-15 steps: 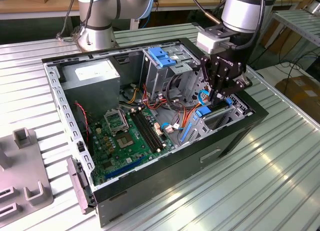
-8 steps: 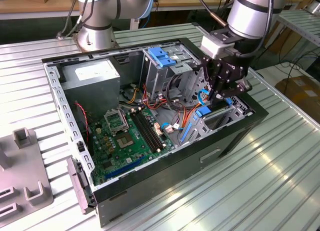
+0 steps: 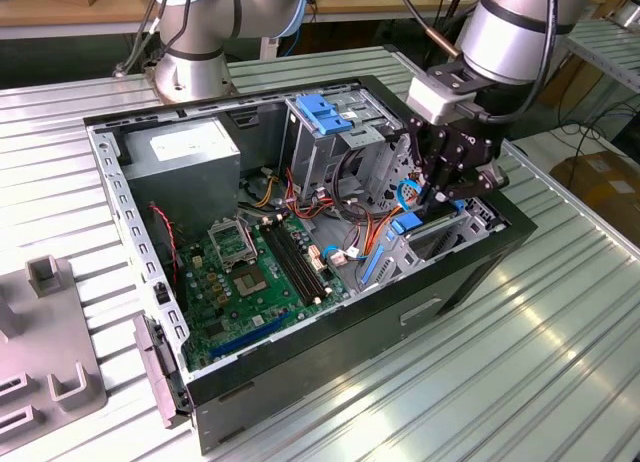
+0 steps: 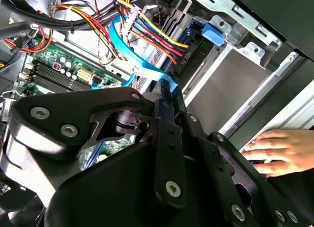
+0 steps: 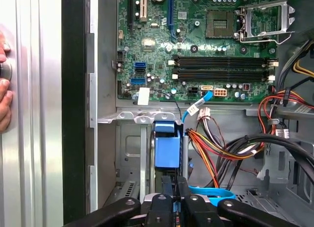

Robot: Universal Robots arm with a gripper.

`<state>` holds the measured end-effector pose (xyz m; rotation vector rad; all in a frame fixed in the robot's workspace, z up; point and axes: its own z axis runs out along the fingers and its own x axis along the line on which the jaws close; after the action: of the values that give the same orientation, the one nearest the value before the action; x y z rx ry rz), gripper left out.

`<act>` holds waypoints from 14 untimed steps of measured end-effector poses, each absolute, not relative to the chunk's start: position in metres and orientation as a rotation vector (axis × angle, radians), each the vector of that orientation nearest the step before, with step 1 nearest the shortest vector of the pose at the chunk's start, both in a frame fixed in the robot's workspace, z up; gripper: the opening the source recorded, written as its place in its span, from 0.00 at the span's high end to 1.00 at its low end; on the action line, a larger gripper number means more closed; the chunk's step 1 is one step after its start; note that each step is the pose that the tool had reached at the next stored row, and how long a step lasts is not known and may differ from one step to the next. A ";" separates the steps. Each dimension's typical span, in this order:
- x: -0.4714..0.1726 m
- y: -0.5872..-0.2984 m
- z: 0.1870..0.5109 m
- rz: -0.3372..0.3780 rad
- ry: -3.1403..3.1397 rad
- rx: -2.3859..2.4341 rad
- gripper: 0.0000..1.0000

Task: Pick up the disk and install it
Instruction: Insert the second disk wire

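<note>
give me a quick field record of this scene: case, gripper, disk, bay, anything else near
case: open black desktop computer case lying on its side on a ribbed metal table
gripper: black gripper lowered into the case at the exterior view's right, above the drive bay
disk: edge-on blue-framed disk standing in the slot directly under the gripper; whether it is gripped can't be told
bay: grey sheet-metal drive bay beside the green motherboard
nearby: a person's hand resting outside the case; bundled coloured power cables
</note>
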<state>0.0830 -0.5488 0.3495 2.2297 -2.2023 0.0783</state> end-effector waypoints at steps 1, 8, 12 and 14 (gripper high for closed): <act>0.083 -0.549 0.350 0.077 -2.203 2.230 0.84; 0.083 -0.552 0.349 0.053 -2.215 2.241 0.84; 0.084 -0.553 0.348 0.016 -2.231 2.257 0.84; 0.084 -0.555 0.348 0.009 -2.234 2.259 0.84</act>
<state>0.0836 -0.5552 0.3483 2.2594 -2.2338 0.0093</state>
